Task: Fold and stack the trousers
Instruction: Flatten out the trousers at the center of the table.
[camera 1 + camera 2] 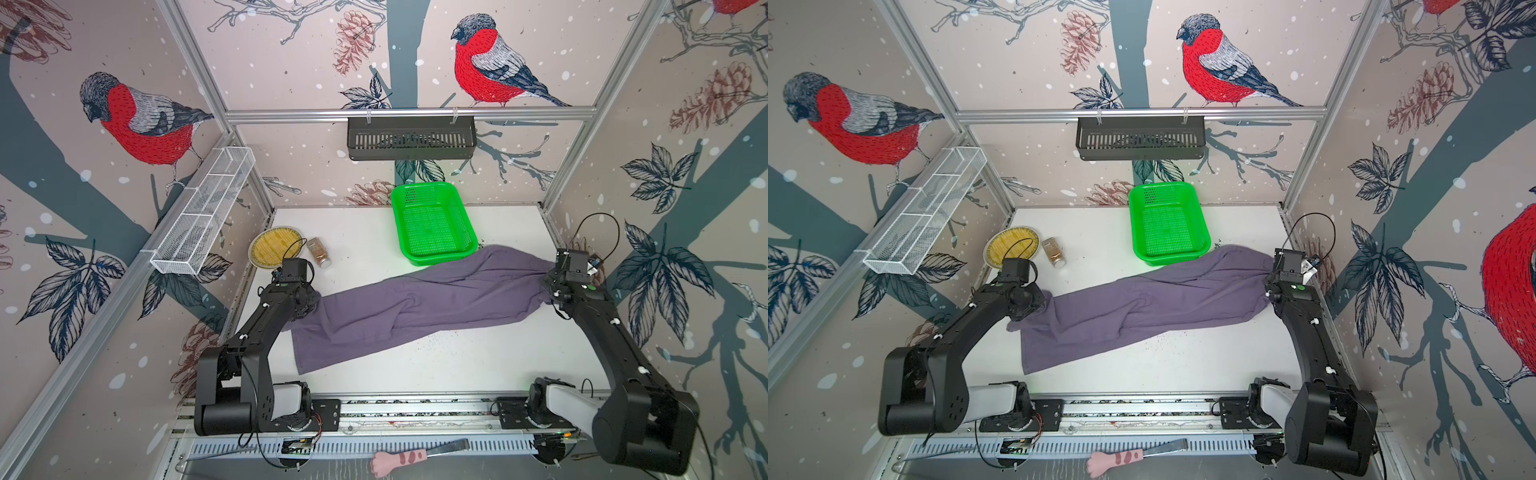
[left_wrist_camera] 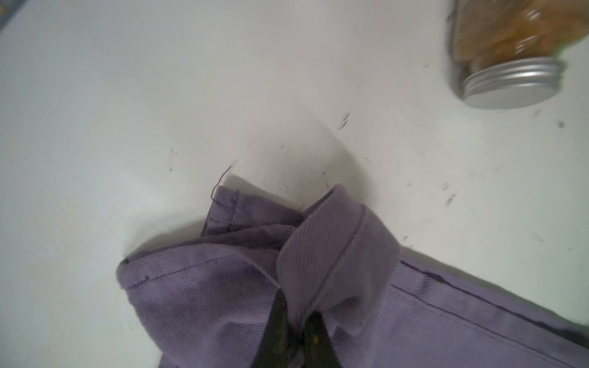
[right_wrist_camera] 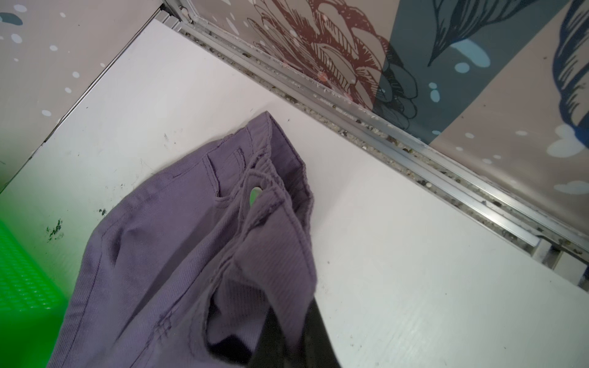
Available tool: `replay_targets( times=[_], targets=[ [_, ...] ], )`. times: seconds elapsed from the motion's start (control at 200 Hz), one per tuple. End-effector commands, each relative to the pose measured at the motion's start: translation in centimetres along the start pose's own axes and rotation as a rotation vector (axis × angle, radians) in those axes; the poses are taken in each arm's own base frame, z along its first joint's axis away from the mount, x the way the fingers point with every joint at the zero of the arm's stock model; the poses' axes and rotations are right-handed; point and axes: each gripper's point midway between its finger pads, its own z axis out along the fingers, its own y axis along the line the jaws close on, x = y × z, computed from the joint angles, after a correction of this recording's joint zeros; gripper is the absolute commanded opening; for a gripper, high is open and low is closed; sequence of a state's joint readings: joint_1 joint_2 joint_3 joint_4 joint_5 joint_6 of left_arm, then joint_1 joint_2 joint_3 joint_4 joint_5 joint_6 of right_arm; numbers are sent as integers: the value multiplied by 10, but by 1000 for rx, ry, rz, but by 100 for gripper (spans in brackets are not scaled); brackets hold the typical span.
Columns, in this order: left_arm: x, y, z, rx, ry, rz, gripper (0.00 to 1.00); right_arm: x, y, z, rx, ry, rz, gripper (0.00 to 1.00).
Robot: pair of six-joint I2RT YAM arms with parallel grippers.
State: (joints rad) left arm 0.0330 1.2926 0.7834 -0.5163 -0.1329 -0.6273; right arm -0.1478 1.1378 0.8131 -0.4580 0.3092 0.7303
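The trousers [image 1: 419, 303] lie stretched on a slant across the white table [image 1: 457, 365]. The waist end is toward the far right corner and the leg ends are at the left, so they span nearly the full width.

Surface: white and scuffed, with dark specks along the front of the cloth and beside the green basket [image 1: 432, 224].

Enclosure: three walls papered with bullfinches and pine cones, in an aluminium frame. A black slotted shelf [image 1: 411, 137] hangs on the back rail and a white wire rack [image 1: 203, 212] on the left wall.

Edges and room:
- The waist end meets the basket's near right corner in both top views; whether it touches or only overlaps in view cannot be told.
- A yellow plate [image 1: 270, 247] and a jar [image 1: 319, 252] lying on its side sit at the far left, near the left wrist and apart from the cloth.
- Open white surface lies between the cloth and the front rail.
- A pink paw-shaped tool [image 1: 399, 459] lies beyond that rail, off the table.

Views: in both top views the wrists hide the jaws.
- The left wrist view shows the left gripper [image 2: 296, 313] pinched tight on a folded leg hem, with the jar's metal lid in sight.
- The right wrist view shows the right gripper [image 3: 296, 333] clamped on the waistband near its button. It is close to the right wall's rail — the basket's green edge shows at the frame's margin.
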Motion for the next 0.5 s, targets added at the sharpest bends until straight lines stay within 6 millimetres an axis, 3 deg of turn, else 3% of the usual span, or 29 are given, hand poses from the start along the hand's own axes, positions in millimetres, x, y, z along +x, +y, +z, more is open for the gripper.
replay_targets(
  times=[0.0, 0.175, 0.25, 0.34, 0.495],
  targets=[
    [-22, 1, -35, -25, -53, 35, 0, -21, 3, 2, 4, -51, 18, 4],
    [-75, 16, -134, -77, -299, 30, 0, -34, -5, 16, 67, -69, 79, 5],
    [-84, 24, -168, -91, -355, 24, 0, -36, -8, 24, 96, -83, 96, 5],
    [-78, 26, -188, -69, -345, 18, 0, -39, -14, 32, 146, -102, 107, 5],
    [-60, 37, -204, -60, -313, 13, 0, -47, -27, 37, 211, -129, 124, 5]
  ],
)
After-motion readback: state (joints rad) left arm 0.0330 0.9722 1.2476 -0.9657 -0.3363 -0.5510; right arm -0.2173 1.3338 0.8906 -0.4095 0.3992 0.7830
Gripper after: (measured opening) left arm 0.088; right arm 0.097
